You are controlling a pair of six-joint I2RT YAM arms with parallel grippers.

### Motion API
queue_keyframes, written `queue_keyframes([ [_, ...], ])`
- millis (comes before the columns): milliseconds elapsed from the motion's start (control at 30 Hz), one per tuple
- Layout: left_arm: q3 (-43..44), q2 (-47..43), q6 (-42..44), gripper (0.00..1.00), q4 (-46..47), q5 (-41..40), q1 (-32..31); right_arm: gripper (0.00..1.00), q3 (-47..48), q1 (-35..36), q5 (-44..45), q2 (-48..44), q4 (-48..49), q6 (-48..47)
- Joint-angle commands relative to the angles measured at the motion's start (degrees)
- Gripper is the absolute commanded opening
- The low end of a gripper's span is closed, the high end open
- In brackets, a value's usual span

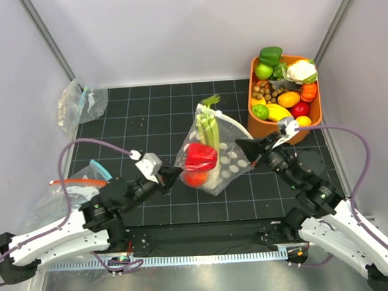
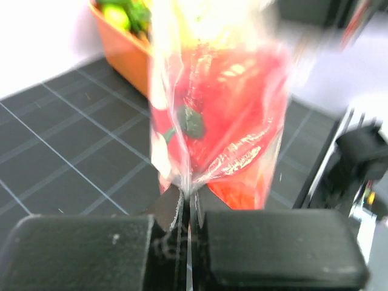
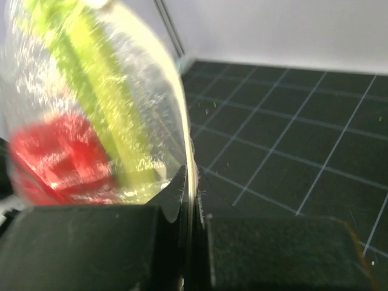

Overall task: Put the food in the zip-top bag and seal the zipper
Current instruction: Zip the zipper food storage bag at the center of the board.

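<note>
The clear dotted zip-top bag (image 1: 223, 158) hangs between my two grippers above the black mat. Inside it are the pale-green celery stalk (image 1: 210, 128), its leafy end sticking out at the top, and two glossy red toy vegetables (image 1: 199, 157). My left gripper (image 1: 172, 175) is shut on the bag's left edge; in the left wrist view (image 2: 189, 200) the film runs between its jaws, with the red food (image 2: 230, 115) behind. My right gripper (image 1: 251, 147) is shut on the bag's right edge (image 3: 193, 182); celery (image 3: 103, 91) and red food (image 3: 57, 154) show through the film. The zipper strip is not distinguishable.
An orange basket (image 1: 280, 130) of mixed toy produce stands at the back right, close to my right gripper. A clear bag with a teal strip (image 1: 81, 102) lies at the back left. Another clear bag with a red-orange strip (image 1: 70, 184) lies at the left near my left arm.
</note>
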Motion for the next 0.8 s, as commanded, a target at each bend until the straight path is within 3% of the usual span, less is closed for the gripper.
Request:
queue_keyframes([
  [0, 7.33, -3.69, -1.41, 0.00, -10.46, -5.35, 0.21, 0.01, -8.30, -0.08, 3.69, 1.40, 9.25, -3.67],
  [233, 5.59, -1.59, -0.71, 0.00, -8.46, -6.49, 0.21, 0.01, -11.56, -0.08, -5.62, 3.70, 18.05, -1.47],
  [467, 0.49, -5.97, 0.17, 0.00, -5.65, -6.23, 0.21, 0.01, -17.01, -0.08, -2.11, -6.39, 23.49, -2.52],
  [633, -4.07, -13.18, -1.05, 0.00, -3.02, -13.43, 0.21, 0.01, -21.15, -0.08, 11.31, -12.22, 23.16, -1.73],
  [700, -4.17, -13.19, -1.41, 0.00, -3.36, -13.62, 0.21, 0.01, -19.84, -0.08, 11.34, -11.51, 20.08, -2.26],
  [767, -4.34, -11.35, -1.59, 0.00, -3.11, -11.26, 0.21, 0.01, -20.35, -0.08, 8.11, -11.68, 23.03, -1.48],
])
